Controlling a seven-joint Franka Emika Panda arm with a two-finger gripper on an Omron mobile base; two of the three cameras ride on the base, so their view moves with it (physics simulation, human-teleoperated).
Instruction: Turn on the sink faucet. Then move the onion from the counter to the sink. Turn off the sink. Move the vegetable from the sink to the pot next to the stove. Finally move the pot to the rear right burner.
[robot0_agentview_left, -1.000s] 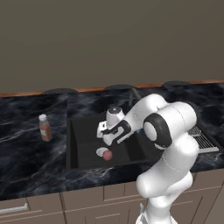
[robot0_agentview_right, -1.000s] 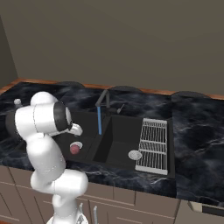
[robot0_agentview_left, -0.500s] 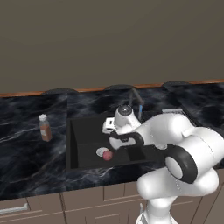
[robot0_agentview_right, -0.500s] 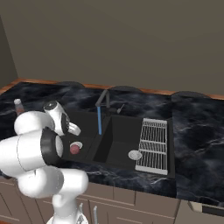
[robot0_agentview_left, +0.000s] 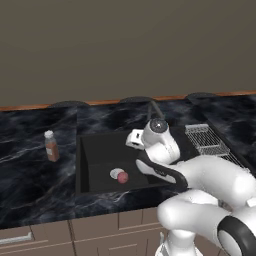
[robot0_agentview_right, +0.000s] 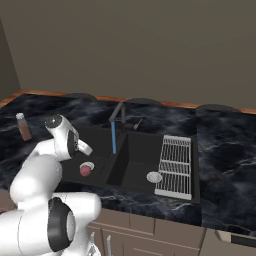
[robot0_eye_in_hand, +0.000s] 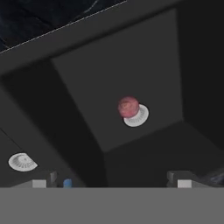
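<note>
The reddish-pink onion lies in the sink's left basin, touching the round silver drain. A blue stream of water runs from the slim black faucet down into the sink. My gripper hovers above the left basin, well apart from the onion, looking down at it. It is open, its fingertips wide apart with nothing between them. The black marble counter surrounds the sink. The pot and the stove are out of view.
A white-capped brown bottle stands on the counter left of the sink. A silver wire rack lies over the right side of the sink. The right basin has its own drain.
My arm has swung, its elbow sweeping low to the right, and the hand has shifted a little over the left basin. The onion stays by the drain. The water keeps running.
</note>
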